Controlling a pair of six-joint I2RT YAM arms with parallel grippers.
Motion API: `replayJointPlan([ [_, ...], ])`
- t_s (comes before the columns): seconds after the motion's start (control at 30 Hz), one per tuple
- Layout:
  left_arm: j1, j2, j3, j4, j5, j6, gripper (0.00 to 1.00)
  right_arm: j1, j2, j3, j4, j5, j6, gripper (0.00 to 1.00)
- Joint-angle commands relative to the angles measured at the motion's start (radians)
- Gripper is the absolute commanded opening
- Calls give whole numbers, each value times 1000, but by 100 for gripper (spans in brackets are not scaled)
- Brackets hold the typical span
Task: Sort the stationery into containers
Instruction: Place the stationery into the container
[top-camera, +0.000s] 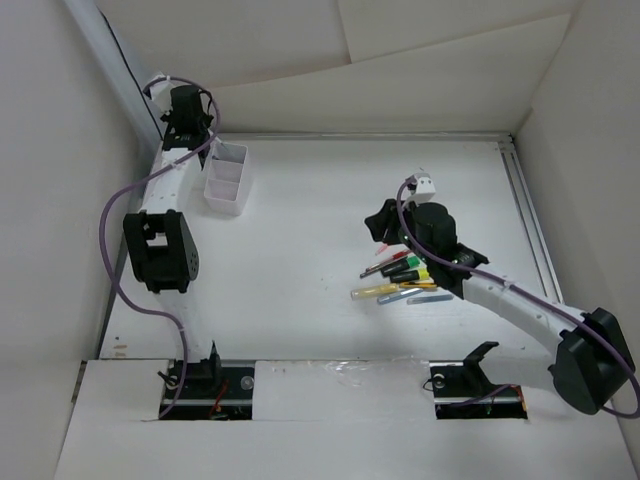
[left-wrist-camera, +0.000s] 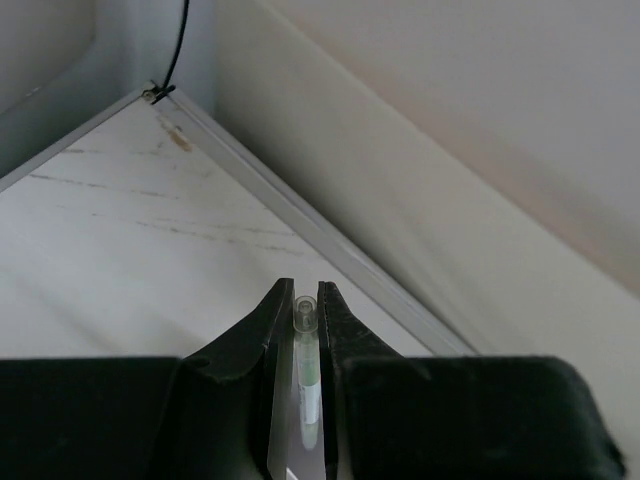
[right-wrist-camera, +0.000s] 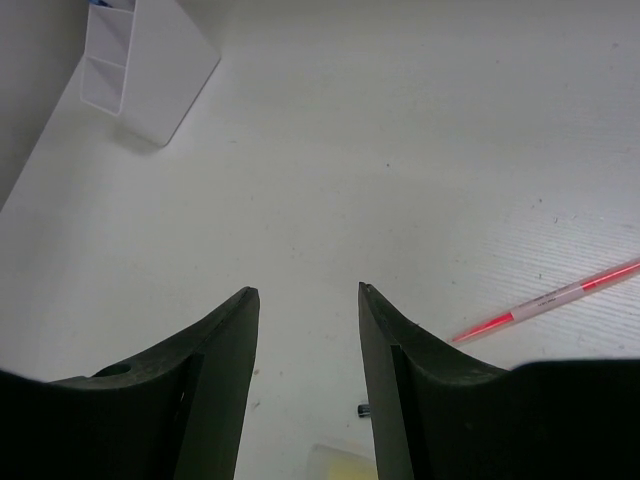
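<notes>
I am looking down from the overhead camera at the left arm (top-camera: 165, 190) reaching to the far left corner of the desk (top-camera: 300, 220), with the left jaws hanging near the white box (top-camera: 225, 195), on its far left side. In the left wrist camera those jaws are pressing together on a clear pen (left-wrist-camera: 305, 345) with green inside. They are pinching it along its length, and its round end is poking out just past the tips, above the bare corner of the desk. The box is standing near the left wall, with its partitions showing from above. The right arm (top-camera: 520, 305) is stretching in from the right, and the right jaws are hovering over the far side of the pile of pens and markers (top-camera: 400, 280), which is lying right of the desk's middle, well apart from the box. In the right wrist camera the right jaws are standing spread with nothing between them. A red pen (right-wrist-camera: 545, 300) is lying flat on the desk just to their right. The box (right-wrist-camera: 165, 70) is showing far off at the upper left. Something pale yellow (right-wrist-camera: 340, 462) is peeking in at the bottom edge, and I cannot tell what it is.
</notes>
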Motion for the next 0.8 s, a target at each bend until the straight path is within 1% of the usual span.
replayJointPlan([
  [0.0, -20, 2, 100, -7, -46, 79, 0, 8, 13, 14, 42, -17, 9, 50],
  [0.17, -20, 25, 109, 34, -56, 109, 0, 17, 22, 23, 42, -17, 0, 50],
  [0.37, -11, 45, 77, 95, -56, 130, 0, 17, 32, 23, 42, -17, 0, 50],
  [0.5, -11, 45, 3, 161, -56, 139, 0, 17, 32, 23, 42, -17, 0, 50],
  [0.6, -20, 54, -6, 174, -56, 149, 0, 17, 32, 23, 42, -17, 0, 50],
  [0.67, -32, 63, -21, 196, -56, 161, 2, 17, 32, 23, 51, -17, -9, 50],
  [0.77, -41, 63, -34, 207, -66, 170, 11, 17, 32, 23, 51, -17, -9, 50],
])
